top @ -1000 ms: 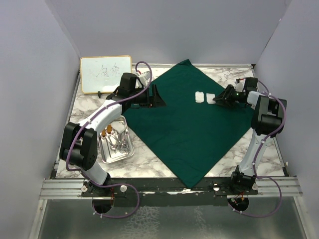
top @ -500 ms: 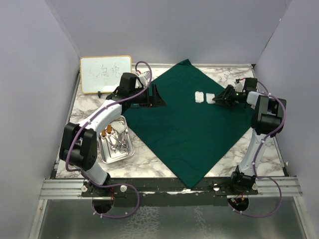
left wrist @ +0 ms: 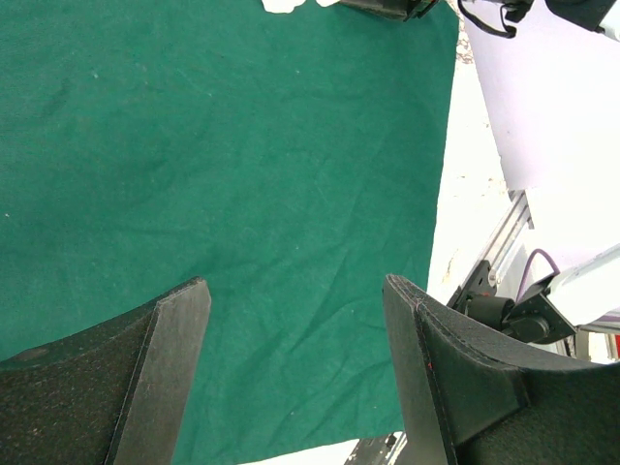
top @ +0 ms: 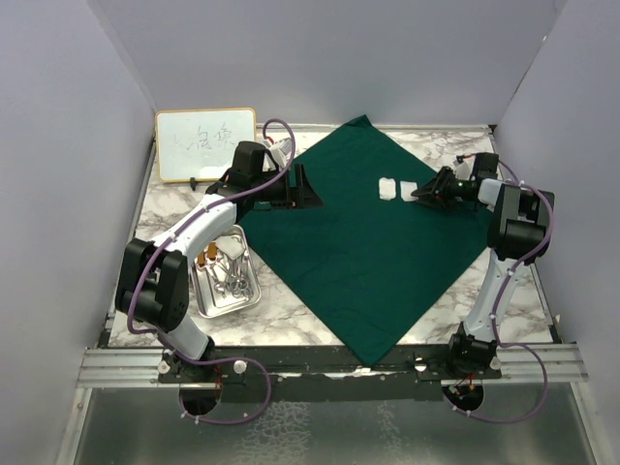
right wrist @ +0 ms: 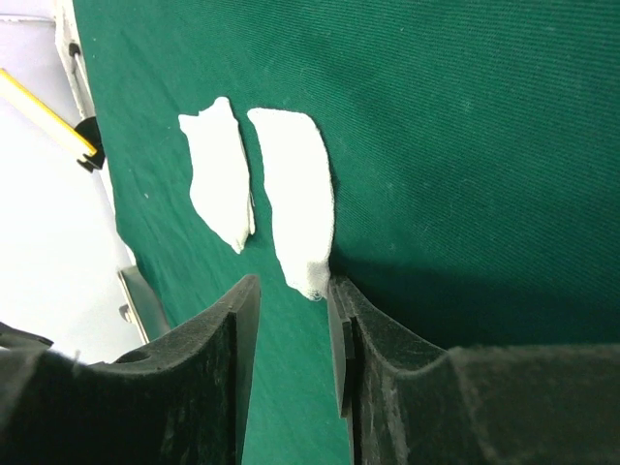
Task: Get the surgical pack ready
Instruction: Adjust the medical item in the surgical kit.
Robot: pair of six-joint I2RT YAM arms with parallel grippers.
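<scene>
Tabletop (top: 281, 322): marbled white and grey; both arm bases sit at its 6 o'clock edge.
Drape (top: 358, 252): dark green, spread flat as a diamond over the middle of the tabletop, with corners at 6, 12, 3 and 9 o'clock; the 6 o'clock corner reaches the near edge.
Steel tray (top: 205, 295): on bare tabletop at 8 o'clock from the drape's centre, just beside the drape's near-left edge and off the cloth.
Instruments (top: 231, 271): silver, lying jumbled inside the tray.
Left pincer (left wrist: 295, 286): at the drape's 9 o'clock corner, pointing toward 3 o'clock; fingers wide apart, only green cloth showing between them, nothing held.
Right pincer (right wrist: 294, 283): over the drape at 2 o'clock from its centre, pointing toward 9 o'clock; fingers close together with a narrow gap and nothing clamped in it.
Gauze squares (right wrist: 291, 189): two white pieces side by side on the drape at 1 o'clock from its centre. The nearer piece's end lies right at the right pincer's tips, against one finger (right wrist: 339, 320); the other piece (right wrist: 218, 174) lies just beyond it.
Whiteboard (top: 205, 143): wood-framed, propped at the tabletop's 11 o'clock corner, well apart from the drape.
</scene>
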